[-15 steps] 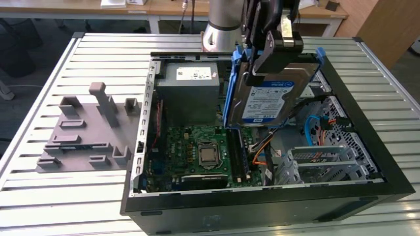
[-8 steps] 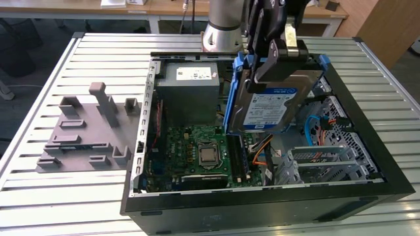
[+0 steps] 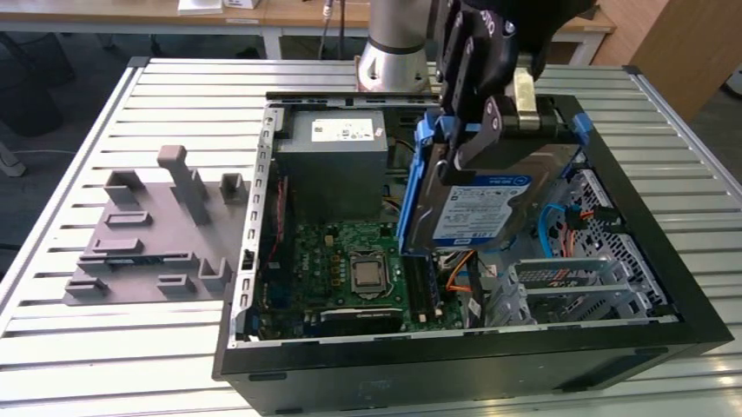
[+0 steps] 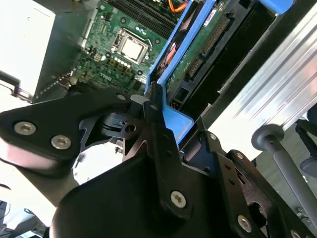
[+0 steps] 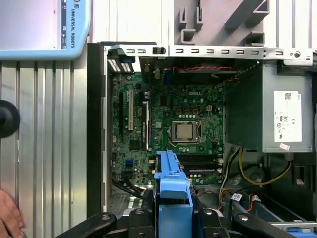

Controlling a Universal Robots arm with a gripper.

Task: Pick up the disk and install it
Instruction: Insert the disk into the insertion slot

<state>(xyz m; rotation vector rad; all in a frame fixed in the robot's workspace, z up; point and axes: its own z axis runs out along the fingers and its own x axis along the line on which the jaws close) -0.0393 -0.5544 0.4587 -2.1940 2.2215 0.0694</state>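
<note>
The disk (image 3: 481,208), a silver hard drive with a blue-and-white label and blue plastic rails, hangs tilted steeply on edge over the open computer case (image 3: 464,360). Its lower end dips toward the motherboard side of the grey drive cage (image 3: 568,287). My gripper (image 3: 485,139) is shut on the disk's upper end, across the blue rail. In the second wrist view the black fingers (image 4: 156,124) clamp the blue rail (image 4: 176,119), with the case's green motherboard beyond. The first wrist view has the blue rail (image 5: 171,188) between the finger links.
Inside the case sit the grey power supply box (image 3: 336,152) and the motherboard (image 3: 360,261). A grey plastic fixture (image 3: 151,234) lies on the slatted table at the exterior view's left. A person's hand (image 5: 7,218) rests on the table beside the case.
</note>
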